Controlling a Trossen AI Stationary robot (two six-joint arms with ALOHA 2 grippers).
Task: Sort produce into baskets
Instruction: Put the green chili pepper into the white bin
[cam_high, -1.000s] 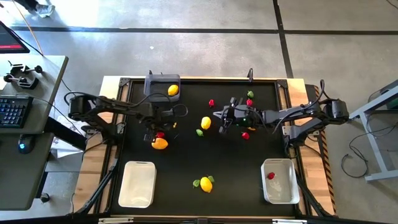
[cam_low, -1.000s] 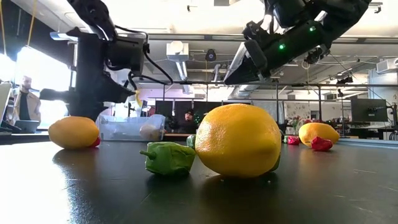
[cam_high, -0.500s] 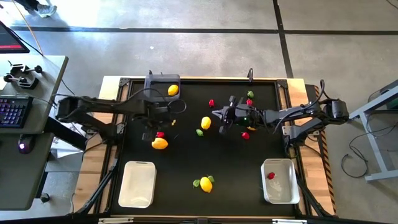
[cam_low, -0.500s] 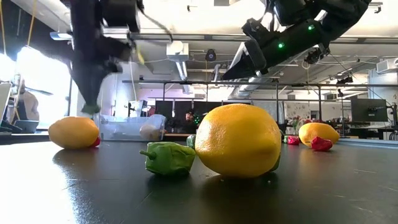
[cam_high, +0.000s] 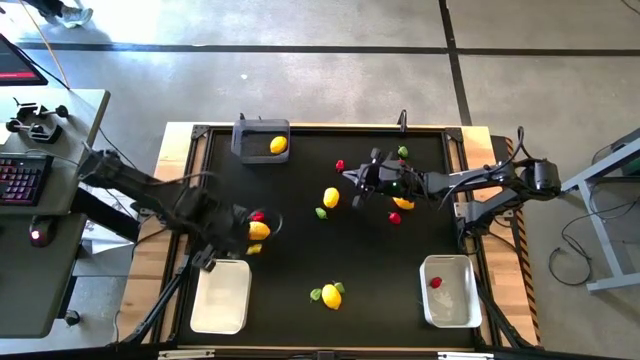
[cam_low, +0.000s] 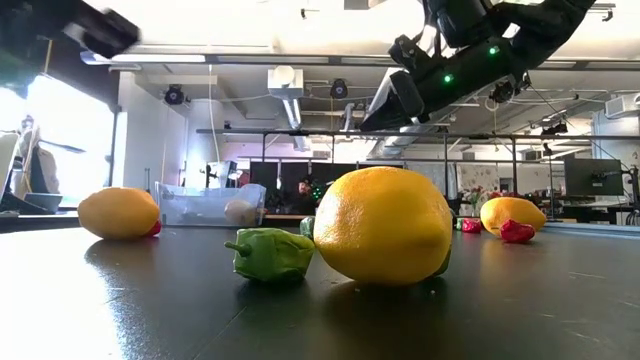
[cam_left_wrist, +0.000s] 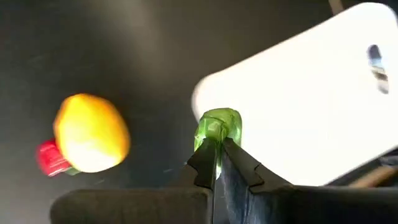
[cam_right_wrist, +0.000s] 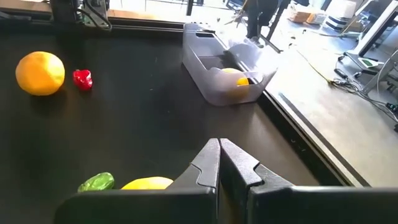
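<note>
My left gripper (cam_high: 248, 250) hangs shut on a small green piece (cam_left_wrist: 217, 127) over the far right corner of the left white basket (cam_high: 220, 295). Just beyond it lie an orange (cam_high: 258, 229) and a red piece (cam_high: 258, 216). My right gripper (cam_high: 352, 180) hovers shut, holding nothing, above the table's middle, near a lemon (cam_high: 331, 197) and a green piece (cam_high: 321, 212). The dark grey basket (cam_high: 260, 138) at the far edge holds a lemon (cam_high: 278, 145). The right white basket (cam_high: 448, 290) holds a red piece (cam_high: 436, 282). My left gripper pinches the green piece's lower edge (cam_left_wrist: 216, 138) between its two fingertips, coming steeply from above. Most of the piece sticks out past the tips. It hangs lifted clear of the table, over the white basket's rim (cam_left_wrist: 205, 99).
Another lemon with green bits (cam_high: 331, 295) lies near the front edge. An orange (cam_high: 403, 203) and red pieces (cam_high: 395, 217) (cam_high: 340, 165) lie around the right arm. The raised table border (cam_high: 190, 200) runs along the sides.
My left gripper, shut on the green piece, has risen from beside the orange. It has swung toward the table's near left, to the left white basket, and turned as it went. The green piece has been lifted clear of the table.
</note>
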